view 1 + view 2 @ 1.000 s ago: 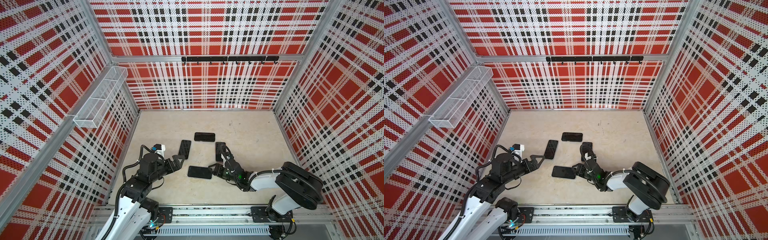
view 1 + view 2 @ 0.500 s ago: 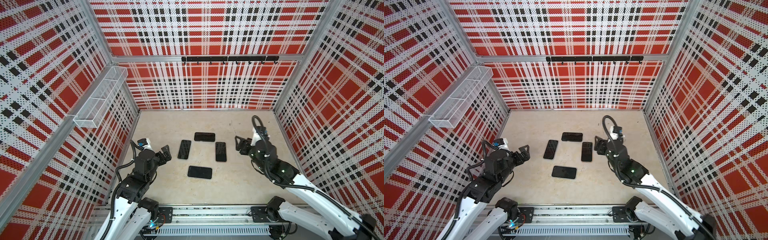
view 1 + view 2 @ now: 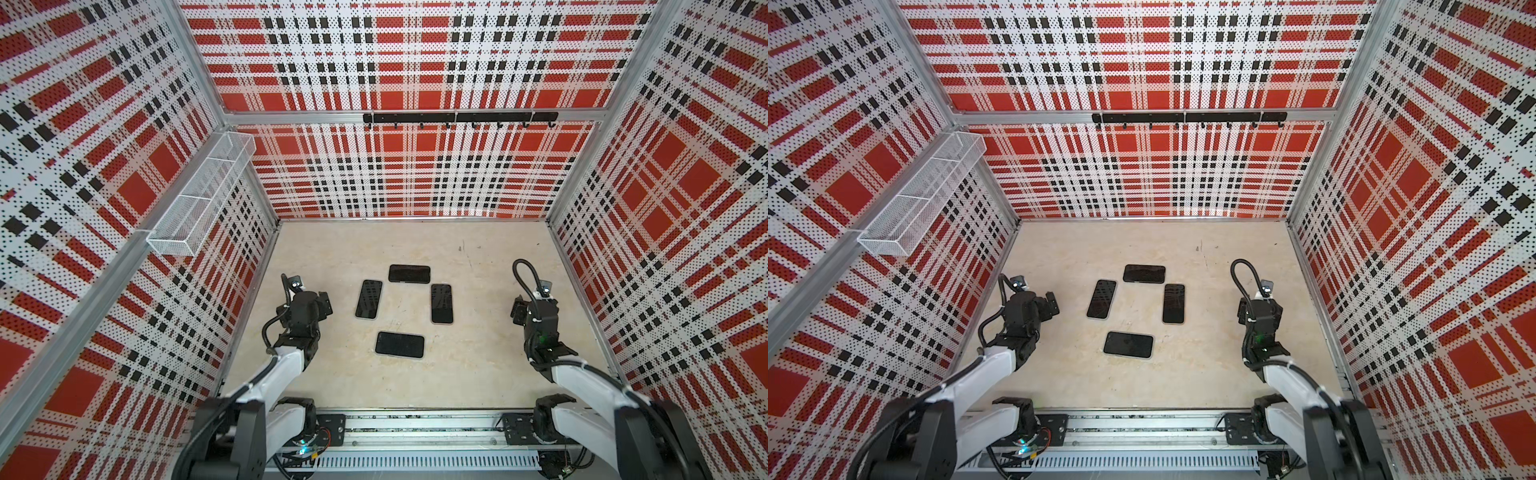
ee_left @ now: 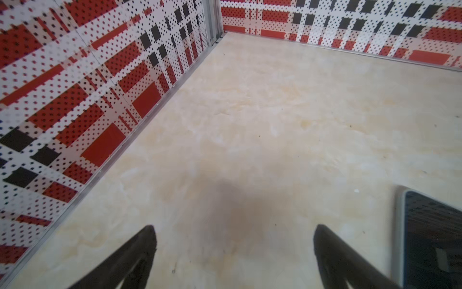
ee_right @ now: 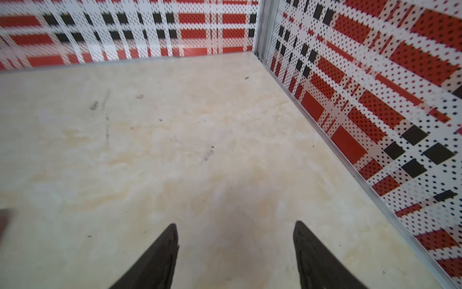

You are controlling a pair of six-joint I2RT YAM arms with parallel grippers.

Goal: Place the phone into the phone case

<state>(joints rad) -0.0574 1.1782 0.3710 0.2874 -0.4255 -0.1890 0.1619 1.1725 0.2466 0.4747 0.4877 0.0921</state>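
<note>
Several dark flat phone-sized slabs lie in a ring mid-floor in both top views: left (image 3: pixel 369 299), far (image 3: pixel 409 274), right (image 3: pixel 441 304), near (image 3: pixel 400 344). I cannot tell which is the phone and which the phone case. The near slab (image 3: pixel 1128 344) looks matte, the others glossy. My left gripper (image 3: pixel 323 300) hangs open just left of the left slab, apart from it. That slab's pale rim and reflecting face (image 4: pixel 430 240) show in the left wrist view beside the open gripper (image 4: pixel 235 232). My right gripper (image 3: pixel 517 311) is open over bare floor, well right of the ring (image 5: pixel 236 226).
Plaid pegboard walls close in three sides. A white wire basket (image 3: pixel 199 199) hangs on the left wall and a black hook rail (image 3: pixel 459 118) on the back wall. The right gripper is near the right wall's base (image 5: pixel 350 160).
The right arm has pulled back from the near slab to the right side, its jaws wider apart. The left arm has drawn away from the left slab toward the left wall.
</note>
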